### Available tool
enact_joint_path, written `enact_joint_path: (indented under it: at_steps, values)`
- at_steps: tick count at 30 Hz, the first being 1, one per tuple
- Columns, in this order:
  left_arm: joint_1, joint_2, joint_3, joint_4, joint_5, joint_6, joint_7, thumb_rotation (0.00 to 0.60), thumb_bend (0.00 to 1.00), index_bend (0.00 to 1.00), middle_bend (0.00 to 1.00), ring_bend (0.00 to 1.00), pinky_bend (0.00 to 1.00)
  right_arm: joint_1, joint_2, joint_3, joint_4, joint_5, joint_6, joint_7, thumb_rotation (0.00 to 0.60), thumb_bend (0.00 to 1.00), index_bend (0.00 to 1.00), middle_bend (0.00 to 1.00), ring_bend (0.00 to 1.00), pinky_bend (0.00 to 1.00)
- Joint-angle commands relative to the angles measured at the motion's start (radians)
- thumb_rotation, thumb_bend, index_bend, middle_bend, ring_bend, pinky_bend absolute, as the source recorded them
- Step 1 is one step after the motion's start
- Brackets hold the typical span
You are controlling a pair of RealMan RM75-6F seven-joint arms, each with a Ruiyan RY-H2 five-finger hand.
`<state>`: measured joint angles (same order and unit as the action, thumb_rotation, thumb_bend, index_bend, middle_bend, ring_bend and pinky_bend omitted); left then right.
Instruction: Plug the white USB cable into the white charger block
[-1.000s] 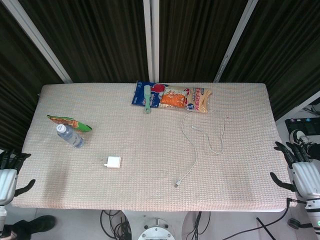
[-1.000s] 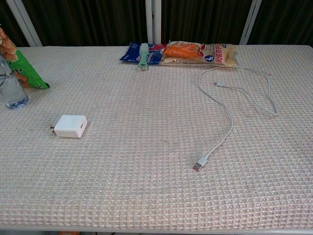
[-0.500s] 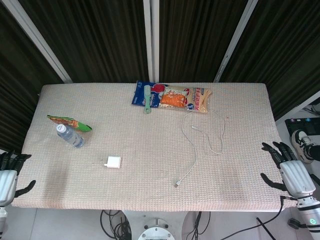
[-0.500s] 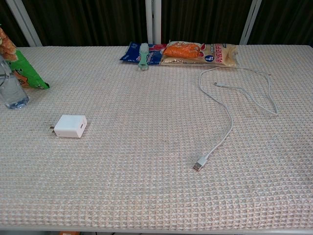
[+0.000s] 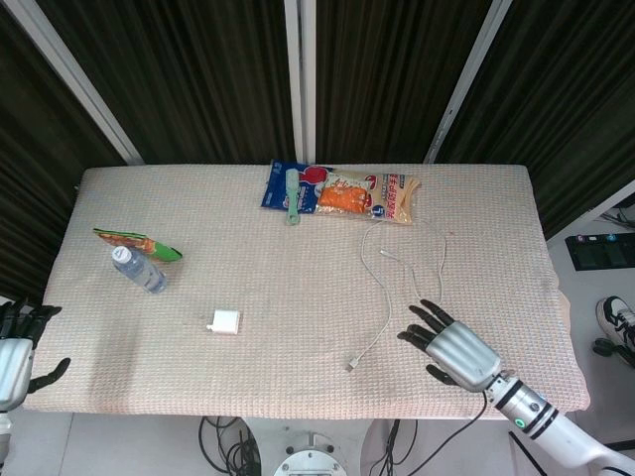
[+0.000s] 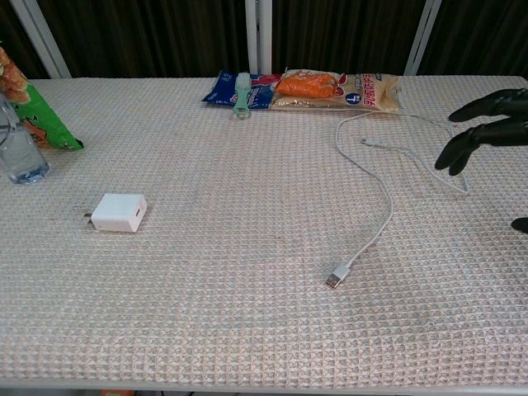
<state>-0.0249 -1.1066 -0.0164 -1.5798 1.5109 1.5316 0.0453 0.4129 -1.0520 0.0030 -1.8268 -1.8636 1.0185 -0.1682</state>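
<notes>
The white charger block (image 5: 224,321) (image 6: 120,212) lies flat on the left half of the table, prongs pointing left. The white USB cable (image 5: 385,288) (image 6: 388,198) snakes across the right half; its USB plug (image 5: 351,365) (image 6: 335,278) lies near the front edge. My right hand (image 5: 448,348) (image 6: 488,124) hovers open over the table, fingers spread, just right of the plug and holding nothing. My left hand (image 5: 14,349) stays open off the table's front left corner, far from the charger; the chest view does not show it.
A clear water bottle (image 5: 138,268) (image 6: 16,148) and a green snack bag (image 5: 139,243) (image 6: 37,124) sit at the left. A blue packet (image 5: 288,186) and an orange snack bag (image 5: 369,196) lie at the back edge. The table (image 5: 298,297) wears a woven beige cloth.
My right hand has swung in from beyond the table's right edge to above the cloth near the cable's plug end. The left hand, cable and charger have not moved.
</notes>
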Motion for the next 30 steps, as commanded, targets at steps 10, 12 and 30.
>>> enact_joint_path:
  at_steps: [10, 12, 30]
  values:
    - [-0.005, -0.009, -0.001, 0.026, -0.012, -0.020, -0.024, 0.600, 0.19, 0.21, 0.19, 0.00, 0.00, 0.111, -0.306, 0.032, 0.121, 0.074, -0.147, -0.309, 0.600, 0.26, 0.39, 0.30, 0.05, 0.00]
    - [-0.007, -0.013, -0.001, 0.033, -0.014, -0.025, -0.029, 0.600, 0.19, 0.21, 0.19, 0.00, 0.00, 0.113, -0.336, 0.026, 0.149, 0.080, -0.140, -0.316, 0.600, 0.26, 0.39, 0.31, 0.05, 0.00]
    - [-0.012, -0.033, -0.001, 0.078, -0.018, -0.039, -0.069, 0.600, 0.19, 0.21, 0.19, 0.00, 0.00, 0.131, -0.477, -0.013, 0.285, 0.114, -0.078, -0.281, 0.600, 0.31, 0.44, 0.33, 0.07, 0.00]
